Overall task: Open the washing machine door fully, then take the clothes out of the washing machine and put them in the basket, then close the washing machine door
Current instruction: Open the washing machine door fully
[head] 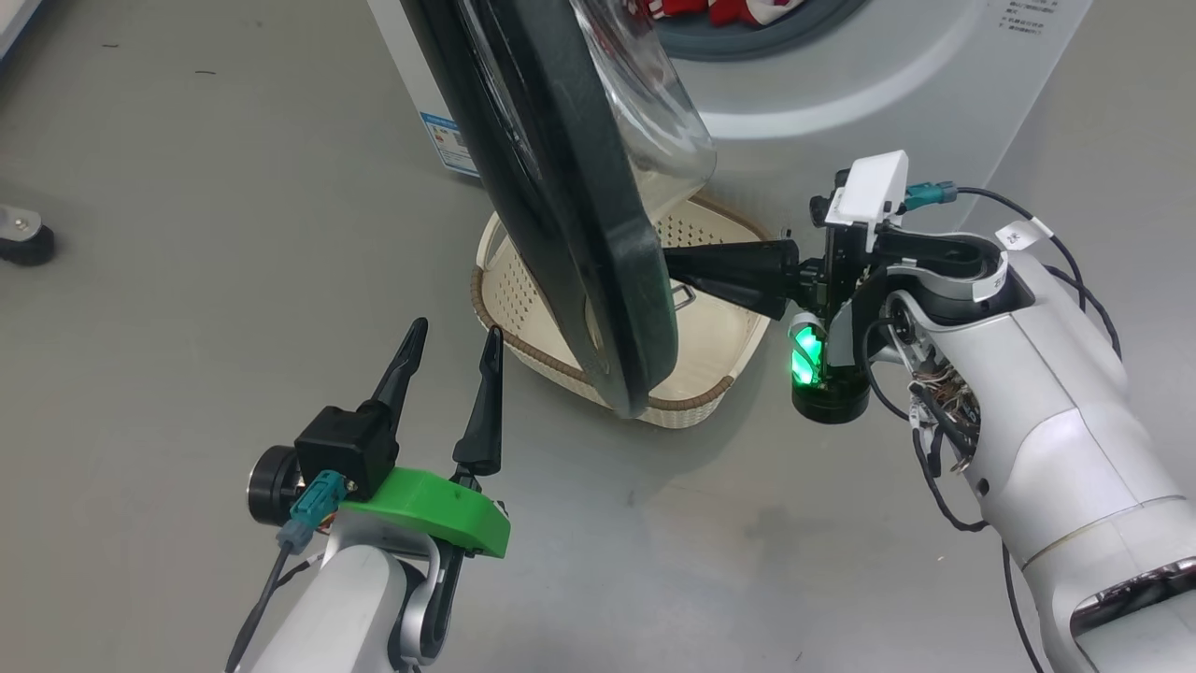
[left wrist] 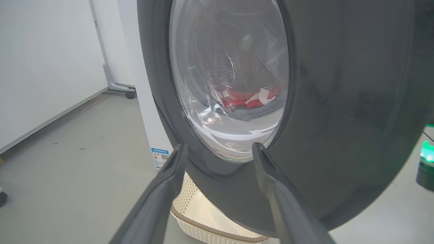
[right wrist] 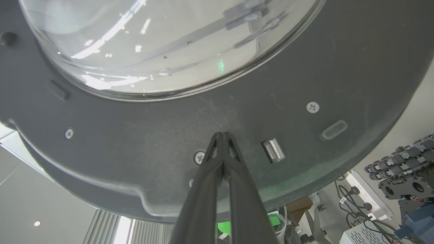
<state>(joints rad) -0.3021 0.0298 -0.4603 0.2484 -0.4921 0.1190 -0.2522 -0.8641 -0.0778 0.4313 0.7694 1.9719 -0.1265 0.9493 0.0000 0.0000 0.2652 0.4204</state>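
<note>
1. Right gripper: fingers pressed together, nothing between them. In my head view they lie level and point toward my left, at the door. In the right wrist view the gripper has its tips at the door's inner face, on the dark rim just below the glass bowl, between a screw and the metal latch. I cannot tell whether the tips touch the rim or stop just short.

2. Left gripper: fingers spread wide and empty, over bare floor left of the basket and clear of the door. In the left wrist view it points at the door's outer face.

3. Door: part open, standing out from the washer toward me. The head view shows it nearly edge-on, with the long axis running from top centre down to the lower right. The bowl bulges toward my right. The lower edge hangs over the basket.

4. Basket: on the floor in front of the washer, partly under the door, long axis running left to right.

5. Clothes: red and white, in the drum opening; through the glass they lie low in the drum
</note>
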